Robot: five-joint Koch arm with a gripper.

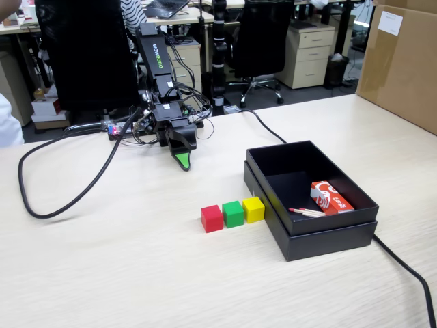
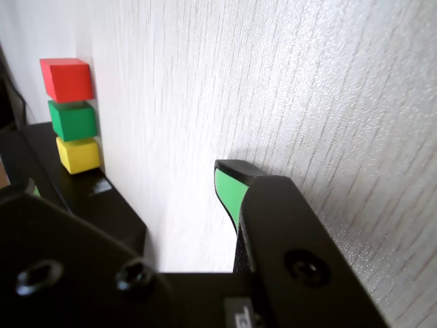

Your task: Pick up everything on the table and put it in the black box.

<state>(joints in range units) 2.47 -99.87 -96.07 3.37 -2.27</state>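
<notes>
Nearest you in the fixed view, the black box [image 1: 328, 239] sits on the pale worktop [image 1: 136, 273], with a red-and-white packet [image 1: 330, 197] and thin red-tipped sticks [image 1: 307, 212] inside. Just to its left, three cubes stand in a touching row: yellow cube [image 1: 253, 209] closest to the box, green cube [image 1: 233, 214] in the middle, red cube [image 1: 212, 219] at the outer end. Farther back, your gripper [image 1: 181, 161] rests low by the worktop, well apart from the cubes; only one green-padded tip shows, so you cannot tell whether the fingers [image 2: 229, 191] are apart or together.
</notes>
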